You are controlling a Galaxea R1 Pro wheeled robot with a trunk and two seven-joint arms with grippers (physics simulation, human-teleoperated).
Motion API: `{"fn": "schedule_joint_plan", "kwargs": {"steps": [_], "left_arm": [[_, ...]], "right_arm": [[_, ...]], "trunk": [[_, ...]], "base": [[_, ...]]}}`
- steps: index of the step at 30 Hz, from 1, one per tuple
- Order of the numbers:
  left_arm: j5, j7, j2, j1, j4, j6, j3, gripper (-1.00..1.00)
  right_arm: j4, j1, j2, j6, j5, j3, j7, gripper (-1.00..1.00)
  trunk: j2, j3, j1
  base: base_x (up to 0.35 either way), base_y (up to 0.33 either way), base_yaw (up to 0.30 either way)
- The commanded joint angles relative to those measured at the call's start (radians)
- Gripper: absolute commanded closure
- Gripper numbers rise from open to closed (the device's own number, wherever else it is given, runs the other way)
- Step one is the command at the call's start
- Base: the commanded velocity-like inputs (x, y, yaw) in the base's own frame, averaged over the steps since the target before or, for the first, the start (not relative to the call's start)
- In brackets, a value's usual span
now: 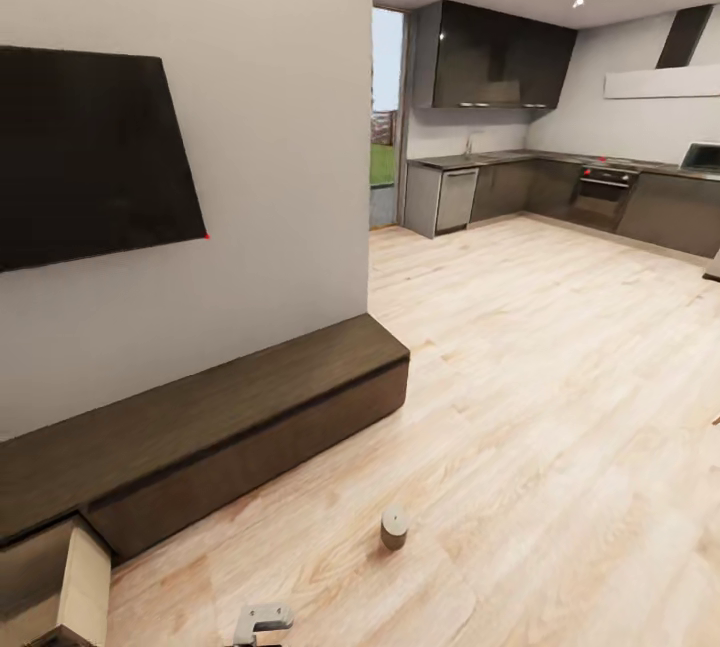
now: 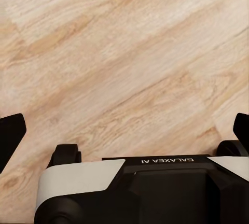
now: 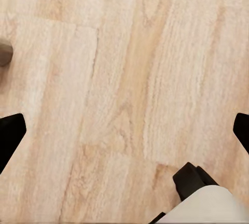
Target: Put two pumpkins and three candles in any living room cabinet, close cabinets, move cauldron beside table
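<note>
**Both claws wide over bare floor, candle standing ahead**

In the head view the long dark cabinet (image 1: pixel 230 417) runs from lower left toward centre under the wall-mounted black screen (image 1: pixel 95 157), one pale-lined drawer (image 1: pixel 85 582) pulled out at bottom left. A small grey candle (image 1: pixel 395 527) stands upright on the wood floor (image 1: pixel 560 407), lower centre. The left gripper (image 2: pixel 124 130) and right gripper (image 3: pixel 124 130) both hang spread wide and empty above planks; the candle's edge (image 3: pixel 4 53) shows at the right wrist view's left border, apart from the fingertips (image 3: pixel 10 130).
</note>
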Motion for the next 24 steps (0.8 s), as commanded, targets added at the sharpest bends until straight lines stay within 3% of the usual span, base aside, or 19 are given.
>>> {"fn": "schedule_joint_plan", "kwargs": {"steps": [1,10,18,24], "left_arm": [[0.000,0.000,0.000,0.000,0.000,0.000,0.000,-1.00],[0.000,0.000,0.000,0.000,0.000,0.000,0.000,-1.00],[0.000,0.000,0.000,0.000,0.000,0.000,0.000,-1.00],[0.000,0.000,0.000,0.000,0.000,0.000,0.000,-1.00]], "right_arm": [[0.000,0.000,0.001,0.000,0.000,0.000,0.000,-1.00],[0.000,0.000,0.003,0.000,0.000,0.000,-0.001,-1.00],[0.000,0.000,0.006,0.000,0.001,0.001,-0.001,-1.00],[-0.001,0.000,0.019,-0.002,0.001,0.040,-0.001,-1.00]], "trunk": [[0.000,0.000,0.000],[0.000,0.000,0.000],[0.000,0.000,0.000],[0.000,0.000,0.000]], "base": [[0.004,-0.050,0.292],[0.018,-0.023,0.292],[0.187,-0.179,0.292],[0.217,-0.201,0.246]]}}
